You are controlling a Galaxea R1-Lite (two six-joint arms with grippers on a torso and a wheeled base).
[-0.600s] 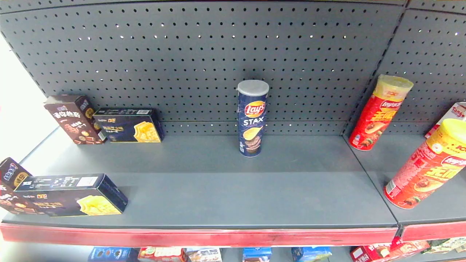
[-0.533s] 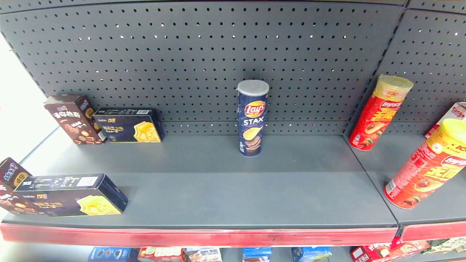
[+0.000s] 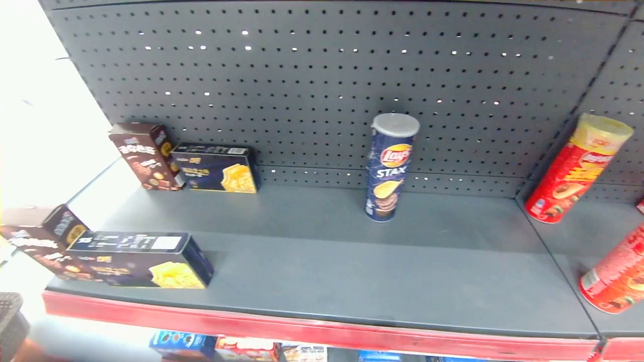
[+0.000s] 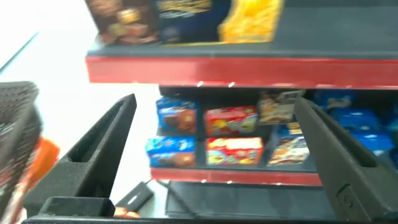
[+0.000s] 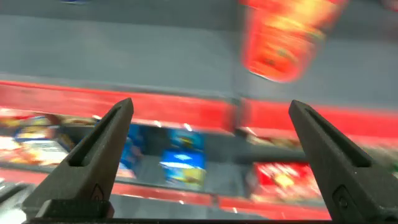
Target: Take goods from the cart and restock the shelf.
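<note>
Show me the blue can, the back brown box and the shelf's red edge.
blue can [image 3: 388,173], head view, middle of its body.
brown box [image 3: 146,158], head view, its front face.
red edge [image 3: 302,329], head view, along the strip.

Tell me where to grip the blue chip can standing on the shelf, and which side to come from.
Grip the blue chip can around its mid-body, below the grey lid, coming from the front with the open right pincer held level, one finger on each side. It stands upright close to the pegboard back, so the rear looks blocked, while the shelf is bare on both sides.
</note>
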